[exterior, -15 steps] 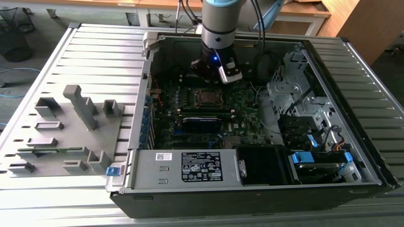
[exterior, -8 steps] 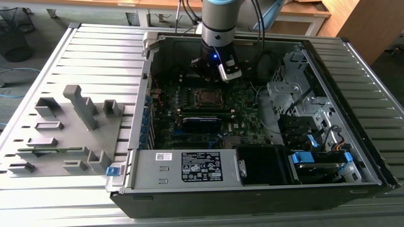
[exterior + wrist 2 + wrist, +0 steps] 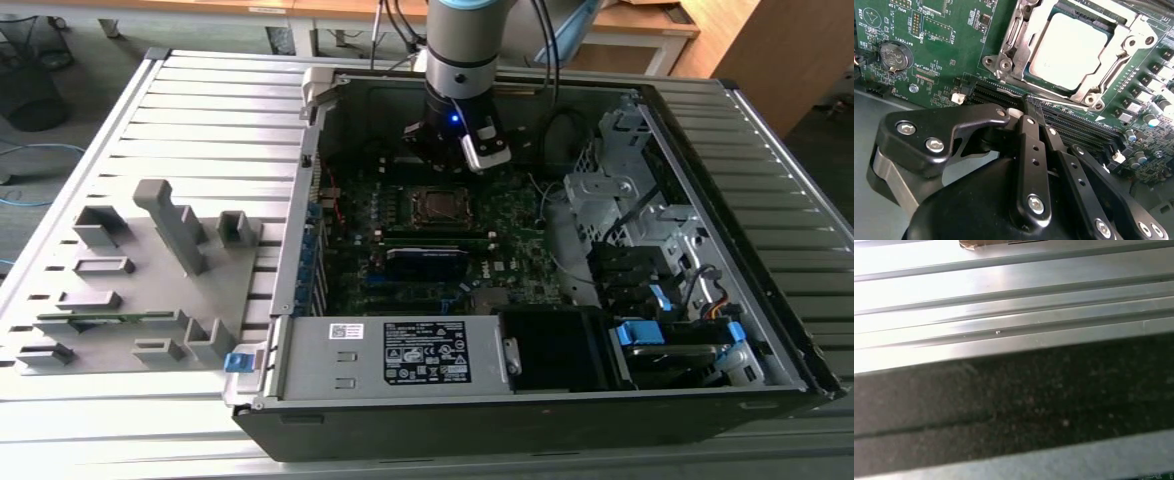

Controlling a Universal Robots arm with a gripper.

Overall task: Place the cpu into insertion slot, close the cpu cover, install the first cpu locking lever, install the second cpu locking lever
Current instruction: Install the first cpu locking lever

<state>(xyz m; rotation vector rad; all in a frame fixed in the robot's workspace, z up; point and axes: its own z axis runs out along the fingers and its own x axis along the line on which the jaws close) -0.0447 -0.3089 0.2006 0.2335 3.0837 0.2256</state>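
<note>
In the second wrist view the cpu (image 3: 1074,44) already lies flat in the insertion slot (image 3: 1030,76), its dull silver top showing through the large opening of the cpu cover (image 3: 1141,42); the cover looks lowered around the chip, though whether it is fully seated I cannot tell; so placing appears done, and the work in hand seems to be the cover or the first locking lever.

The pincer (image 3: 1026,107) hangs just short of the socket's near edge, over the long black memory slots (image 3: 1074,127); its fingers (image 3: 1031,145) are drawn together with nothing between them — it holds nothing. In the exterior view the arm (image 3: 461,60) stands upright inside the open computer case (image 3: 534,425) (which rests on a ribbed metal worktop (image 3: 200,110)), its head just behind the socket (image 3: 438,205).

By my judgement, any next move calls for a fine, low approach to the socket's rim — the thin metal parts there leave little room; a slip could scrape the green motherboard (image 3: 934,50) or its coin battery (image 3: 895,55).
</note>
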